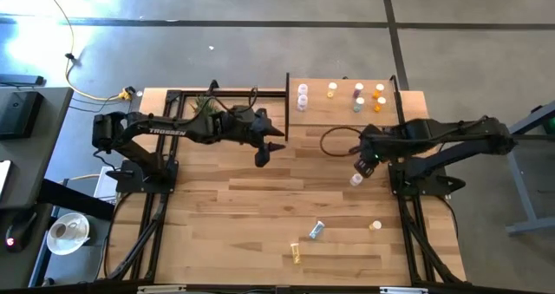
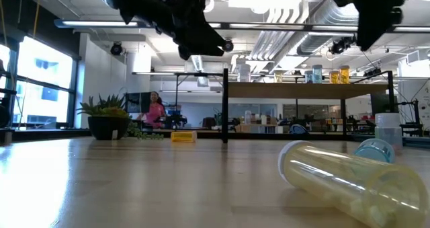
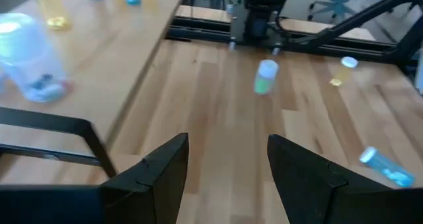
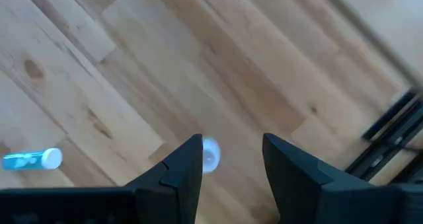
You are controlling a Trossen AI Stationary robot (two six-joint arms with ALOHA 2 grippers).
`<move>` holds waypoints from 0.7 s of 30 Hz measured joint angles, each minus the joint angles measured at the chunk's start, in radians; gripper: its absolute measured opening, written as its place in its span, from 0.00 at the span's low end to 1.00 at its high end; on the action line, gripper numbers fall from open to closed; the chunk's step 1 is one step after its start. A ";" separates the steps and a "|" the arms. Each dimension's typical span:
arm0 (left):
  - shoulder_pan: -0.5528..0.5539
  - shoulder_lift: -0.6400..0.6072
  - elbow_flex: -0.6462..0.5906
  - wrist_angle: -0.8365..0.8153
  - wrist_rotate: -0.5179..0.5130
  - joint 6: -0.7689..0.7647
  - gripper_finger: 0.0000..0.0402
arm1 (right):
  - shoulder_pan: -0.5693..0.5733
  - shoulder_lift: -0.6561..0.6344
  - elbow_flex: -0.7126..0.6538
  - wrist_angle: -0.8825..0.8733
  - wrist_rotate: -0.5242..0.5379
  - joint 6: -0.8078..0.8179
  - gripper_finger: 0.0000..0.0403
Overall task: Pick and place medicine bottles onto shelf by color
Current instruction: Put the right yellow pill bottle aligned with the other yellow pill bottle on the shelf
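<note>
**Bottle sorting partly done: seven on the shelf, four left on the table**

High view. The shelf (image 1: 342,120), a pale board at the far right of the tabletop (image 1: 217,225), already carries seven upright medicine bottles (image 1: 359,96): two whitish ones (image 1: 303,97) at one end, a yellowish one (image 1: 332,89), a purplish and a pale pair in the middle, and an orange pair (image 1: 379,97) at the other end, roughly grouped by tint. Four bottles appear to remain on the table: a clear bottle (image 1: 356,179) standing just below the right gripper (image 1: 368,162), a small yellow-tinted bottle (image 1: 375,226) nearer the front edge, and two lying on their sides, a blue one (image 1: 317,230) and a yellow one (image 1: 297,255).

The right gripper hangs above the clear bottle with its fingers parted and nothing between them; in the right wrist view the bottle's white cap (image 4: 209,154) shows on the wood below the gap. The left gripper (image 1: 264,153) hovers over bare planks near the shelf's left edge, fingers released and empty.

Judged from this layout, the task is about two thirds complete; the clear bottle looks to be the next pick.
</note>
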 joint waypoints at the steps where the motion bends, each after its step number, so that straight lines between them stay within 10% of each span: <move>1: -0.011 0.000 -0.009 0.014 -0.001 -0.004 0.49 | 0.023 -0.015 -0.017 0.000 0.001 0.037 0.37; 21: -0.226 0.002 -0.025 0.058 -0.003 -0.086 0.49 | 0.449 -0.190 -0.203 0.025 -0.028 0.416 0.37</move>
